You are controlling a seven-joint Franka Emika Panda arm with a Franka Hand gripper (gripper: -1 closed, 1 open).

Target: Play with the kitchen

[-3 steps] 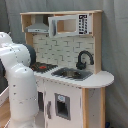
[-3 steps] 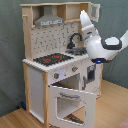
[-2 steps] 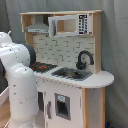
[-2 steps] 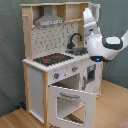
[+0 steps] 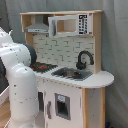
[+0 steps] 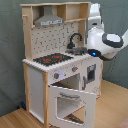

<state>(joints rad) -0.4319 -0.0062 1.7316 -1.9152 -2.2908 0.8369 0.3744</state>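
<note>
Arm clearly shifted at right of the second exterior view — kitchen untouched, oven door hanging open; tool state: cannot tell.

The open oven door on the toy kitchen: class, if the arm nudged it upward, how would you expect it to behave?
The oven door looks like a rigid panel with a window, so it probably would not flex. It hangs open from its left edge, so it would likely swing on a hinge rather than slide. The kitchen looks tall and narrow, so a hard push might rock it.
</note>
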